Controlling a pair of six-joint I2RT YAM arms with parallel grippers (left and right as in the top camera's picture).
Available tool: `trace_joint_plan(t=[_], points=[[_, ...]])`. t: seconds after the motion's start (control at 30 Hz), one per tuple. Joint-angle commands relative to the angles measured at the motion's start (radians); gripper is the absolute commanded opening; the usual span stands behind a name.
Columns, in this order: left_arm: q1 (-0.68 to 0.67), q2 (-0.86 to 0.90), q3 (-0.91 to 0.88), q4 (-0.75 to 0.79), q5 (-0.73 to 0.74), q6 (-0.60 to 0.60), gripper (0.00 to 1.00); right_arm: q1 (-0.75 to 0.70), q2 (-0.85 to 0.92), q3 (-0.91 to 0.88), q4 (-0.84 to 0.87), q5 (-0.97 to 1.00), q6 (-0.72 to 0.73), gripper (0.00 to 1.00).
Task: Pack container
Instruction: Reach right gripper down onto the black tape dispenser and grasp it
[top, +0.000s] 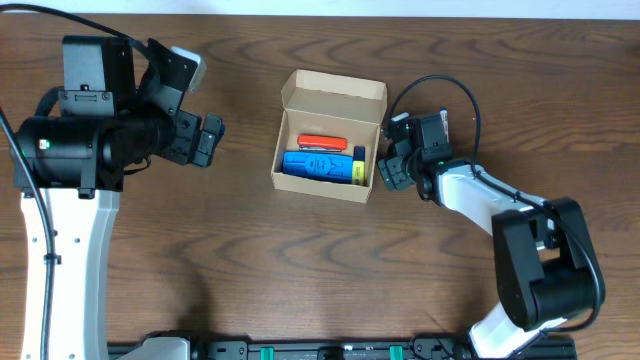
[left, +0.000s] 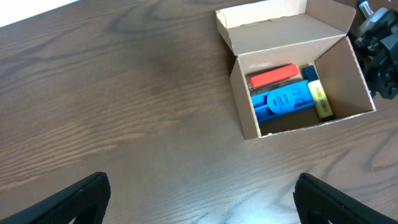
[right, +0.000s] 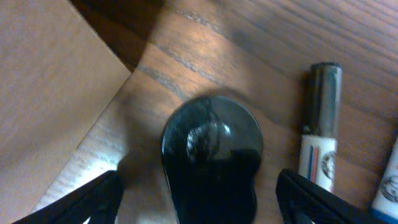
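Note:
The tan cardboard container (top: 335, 95) stands open at mid-table, its flap lid raised at the back. Inside lie a red item (top: 322, 142), a blue item (top: 315, 165) and a yellow-and-blue marker (top: 358, 166). The left wrist view shows the same box (left: 298, 46) and contents. My left gripper (top: 212, 140) is open and empty, left of the box (left: 202, 183). My right gripper (top: 388, 165) is open, low beside the box's right wall (right: 43, 93). A glossy black rounded object (right: 211, 140) lies between its fingers (right: 199, 186), apart from both.
Two markers lie on the table right of the black object: one with a dark cap (right: 320, 124) and one at the frame edge (right: 388, 180). The right arm's cable (top: 430, 90) loops behind its wrist.

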Motion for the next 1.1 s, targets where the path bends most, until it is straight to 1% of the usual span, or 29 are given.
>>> trace_joint_plan(t=[0.0, 0.07, 0.13, 0.33, 0.43, 0.47, 0.57, 0.83, 0.97, 1.07], points=[[0.002, -0.002, 0.005, -0.001, 0.000, 0.006, 0.95, 0.007, 0.032, 0.016, 0.021, 0.014, -0.012, 0.79], [0.002, -0.002, 0.005, -0.001, 0.000, 0.006, 0.95, 0.007, 0.041, 0.016, 0.035, 0.014, -0.012, 0.75], [0.002, -0.002, 0.005, -0.001, 0.000, 0.006, 0.95, 0.007, 0.049, 0.016, 0.045, 0.014, -0.012, 0.69], [0.002, -0.002, 0.005, -0.001, 0.000, 0.006, 0.95, 0.007, 0.056, 0.016, 0.051, 0.014, -0.011, 0.59], [0.002, -0.002, 0.005, -0.001, 0.000, 0.006, 0.95, 0.007, 0.056, 0.016, 0.050, 0.014, -0.010, 0.50], [0.002, -0.002, 0.005, -0.001, 0.000, 0.006, 0.95, 0.007, 0.056, 0.016, 0.051, 0.014, -0.005, 0.48], [0.002, -0.002, 0.005, -0.001, 0.000, 0.006, 0.95, 0.007, 0.056, 0.016, 0.051, 0.015, 0.009, 0.47], [0.002, -0.002, 0.005, -0.001, 0.000, 0.006, 0.95, 0.006, 0.041, 0.018, 0.047, 0.038, 0.114, 0.43], [0.002, -0.002, 0.005, -0.001, 0.000, 0.006, 0.95, 0.006, -0.011, 0.031, 0.002, 0.041, 0.140, 0.44], [0.002, -0.002, 0.005, -0.001, 0.000, 0.006, 0.95, 0.006, -0.082, 0.042, -0.055, 0.059, 0.163, 0.44]])
